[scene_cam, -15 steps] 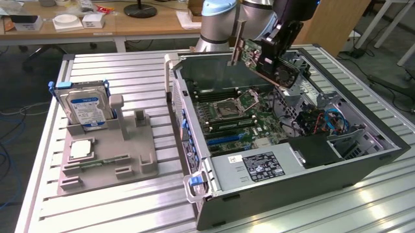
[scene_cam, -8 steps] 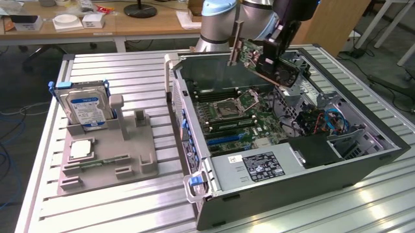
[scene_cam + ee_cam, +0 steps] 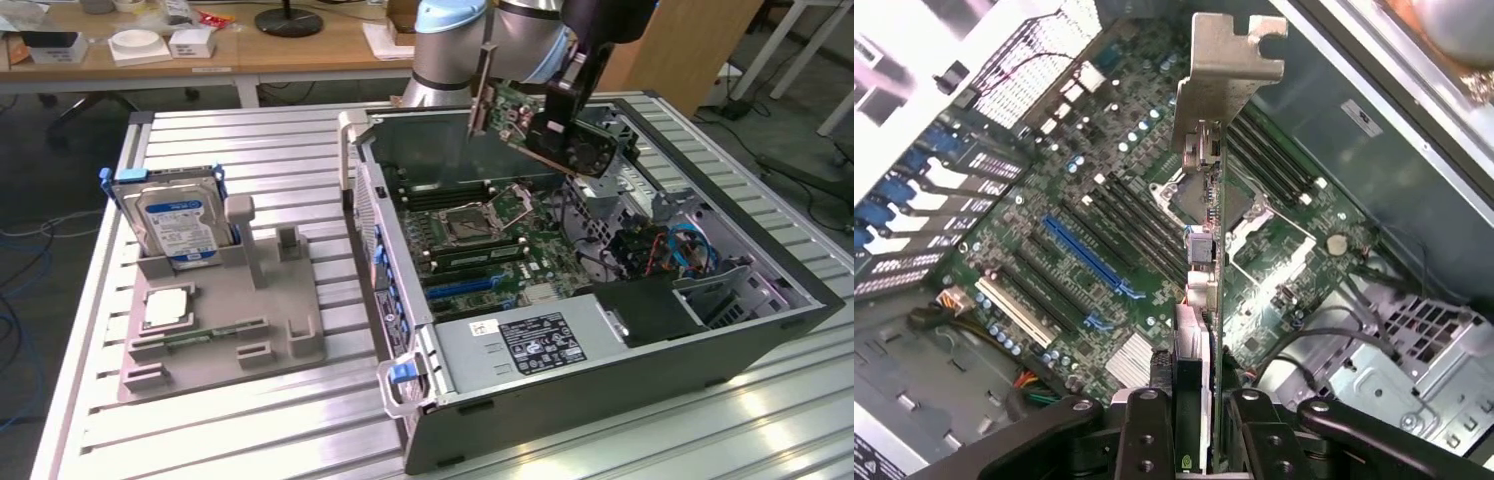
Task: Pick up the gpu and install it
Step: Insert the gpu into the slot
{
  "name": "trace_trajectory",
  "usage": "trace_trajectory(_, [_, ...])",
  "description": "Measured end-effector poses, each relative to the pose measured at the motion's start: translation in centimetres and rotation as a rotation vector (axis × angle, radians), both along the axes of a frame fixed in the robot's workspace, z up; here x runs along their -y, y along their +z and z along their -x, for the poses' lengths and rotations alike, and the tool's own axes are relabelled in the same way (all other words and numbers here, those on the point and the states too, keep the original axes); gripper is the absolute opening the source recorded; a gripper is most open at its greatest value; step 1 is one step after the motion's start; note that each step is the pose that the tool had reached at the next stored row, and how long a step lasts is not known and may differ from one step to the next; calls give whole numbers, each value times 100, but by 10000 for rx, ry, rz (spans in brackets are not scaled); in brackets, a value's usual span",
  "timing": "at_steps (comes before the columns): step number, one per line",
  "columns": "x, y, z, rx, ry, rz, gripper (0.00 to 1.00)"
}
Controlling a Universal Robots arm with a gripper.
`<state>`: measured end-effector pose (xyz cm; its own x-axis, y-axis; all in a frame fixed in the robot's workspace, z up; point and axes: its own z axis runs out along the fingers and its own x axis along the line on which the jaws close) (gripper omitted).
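Robot gripper (image 3: 1194, 405) holds a graphics card (image 3: 1226, 90) above an open computer case (image 3: 601, 390).
Fingers (image 3: 1144, 430) partly closed, clamping the card; it hangs over the motherboard (image 3: 1084, 200), picked up but not yet slotted in.

Open computer case (image 3: 601, 400) lying on a slatted metal table (image 3: 240, 430), motherboard (image 3: 501, 250) facing up, power supply (image 3: 534, 345) at the near end, blue cables (image 3: 687, 245) toward the exterior view's right. Beside it, on the exterior view's left, grey holder (image 3: 274, 320) with hard drive (image 3: 174, 225) upright, processor chip (image 3: 167, 308) and memory stick (image 3: 200, 337) lying flat. Wooden desk (image 3: 307, 50) behind.
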<state>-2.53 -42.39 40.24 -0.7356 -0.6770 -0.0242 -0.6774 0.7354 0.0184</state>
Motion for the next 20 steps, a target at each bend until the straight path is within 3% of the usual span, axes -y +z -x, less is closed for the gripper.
trace_trajectory(20, [0, 0, 0, 0, 2265, 0, 27])
